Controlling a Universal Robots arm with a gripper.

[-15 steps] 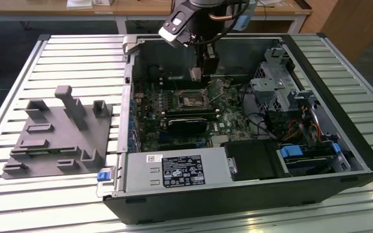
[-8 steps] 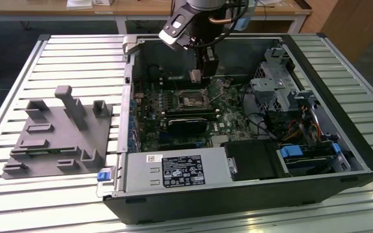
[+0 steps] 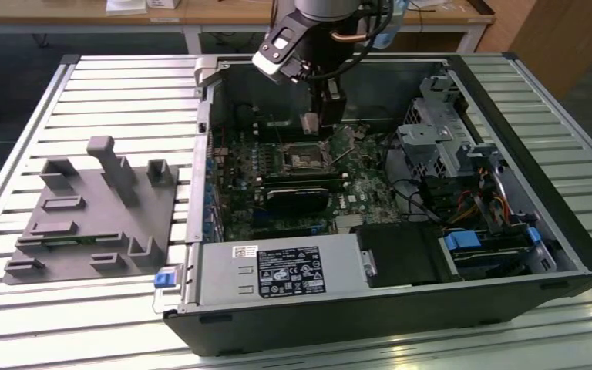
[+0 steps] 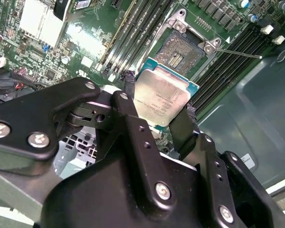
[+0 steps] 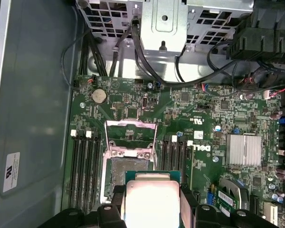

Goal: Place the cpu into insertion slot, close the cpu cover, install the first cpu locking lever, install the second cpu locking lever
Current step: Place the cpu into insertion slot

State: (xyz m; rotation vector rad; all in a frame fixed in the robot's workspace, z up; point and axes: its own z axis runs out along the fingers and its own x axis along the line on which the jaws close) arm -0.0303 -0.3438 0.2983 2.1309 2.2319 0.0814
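My gripper point(image 4: 160, 95) is shut on the cpu point(image 4: 164, 92), a flat square chip with a dull silver top, one black finger point(image 4: 128, 85) on each of two opposite sides. The chip hangs tilted a little above the motherboard, beside the insertion slot point(image 4: 180, 52), whose dark centre lies bare. In the first wrist view the cpu point(image 5: 152, 206) overlaps the near edge of the insertion slot point(image 5: 118, 171), and the cpu cover point(image 5: 131, 123), a thin silvery frame, stands swung open beyond it. In the exterior view the gripper point(image 3: 322, 127) reaches down into the open case just above the slot point(image 3: 301, 159).
Long black memory slots point(image 5: 83, 171) flank the socket on both sides. A thin metal lever point(image 4: 237, 53) sticks out beside it. A black card point(image 3: 298, 194), drive cage point(image 3: 435, 146) and cables point(image 5: 133, 42) crowd the case. A grey fixture point(image 3: 90, 208) sits on the slatted table at the exterior view's left.
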